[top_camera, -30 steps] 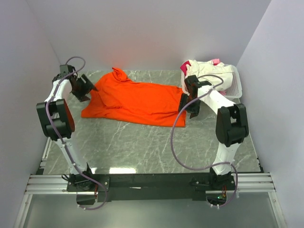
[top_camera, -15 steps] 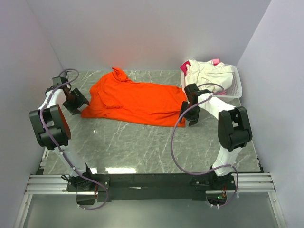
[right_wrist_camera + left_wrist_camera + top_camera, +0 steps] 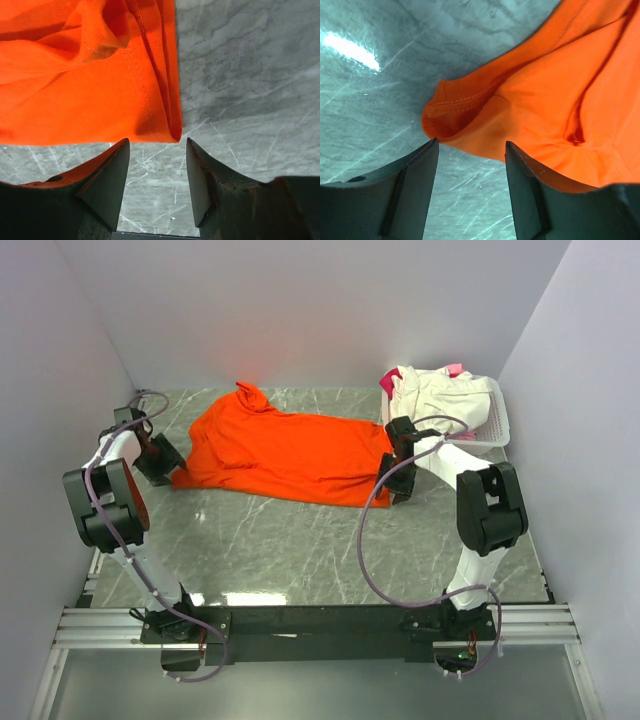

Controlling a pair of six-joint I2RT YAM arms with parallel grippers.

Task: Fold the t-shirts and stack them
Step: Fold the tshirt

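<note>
The grey marbled tabletop (image 3: pixel 300 550) carries the orange shirt (image 3: pixel 285 452), spread wide across its far half and rumpled, with one end bunched toward the back wall. At far right a white basket (image 3: pixel 497 420) holds a cream shirt (image 3: pixel 435 395) heaped over a pink scrap (image 3: pixel 455 368), mostly buried, probably another shirt. The left tool (image 3: pixel 471 145) sits at the orange shirt's left corner, fingers apart. The right tool (image 3: pixel 157 142) is at its right hem corner, likewise apart.

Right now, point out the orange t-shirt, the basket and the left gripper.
orange t-shirt (image 3: pixel 290 450), top view, middle of its body.
basket (image 3: pixel 498 425), top view, right wall.
left gripper (image 3: pixel 471 145), left wrist view, between its fingertips.
</note>
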